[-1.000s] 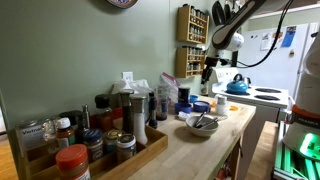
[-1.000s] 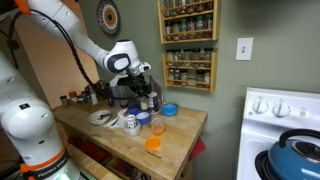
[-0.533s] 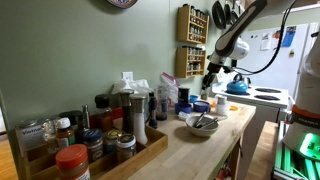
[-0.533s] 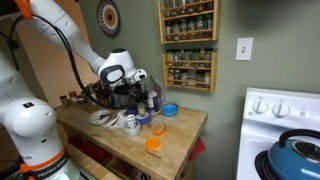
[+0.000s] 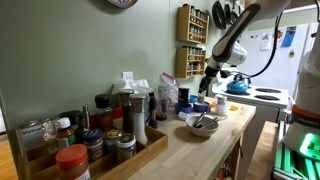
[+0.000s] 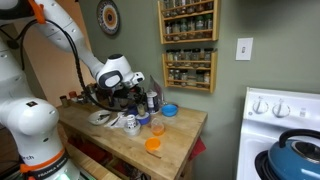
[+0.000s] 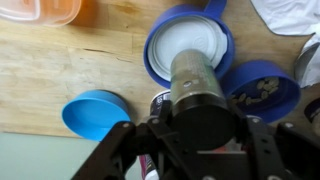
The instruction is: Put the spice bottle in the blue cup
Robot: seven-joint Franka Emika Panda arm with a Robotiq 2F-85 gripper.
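Note:
In the wrist view my gripper (image 7: 198, 128) is shut on the spice bottle (image 7: 193, 72), a slim jar with a dark top and a grey-green body, seen end-on. It hangs above the wooden counter. The bright blue cup (image 7: 95, 112) stands open and empty to the lower left of the bottle, apart from it. In an exterior view the gripper (image 6: 147, 97) hovers just left of the blue cup (image 6: 169, 110). In an exterior view the gripper (image 5: 207, 82) is over the far end of the counter; the cup is hard to make out there.
Under the bottle are a blue-rimmed white container (image 7: 188, 42) and a blue dish with crumbs (image 7: 264, 90). An orange cup (image 6: 153, 144) stands near the counter's front. A white bowl (image 5: 200, 124), several jars (image 5: 75, 140), a spice rack (image 6: 188, 45) and a blue kettle (image 6: 298, 150) are around.
The arm has come down toward the counter with the spice bottle still held. The blue cup and the other things have not moved.

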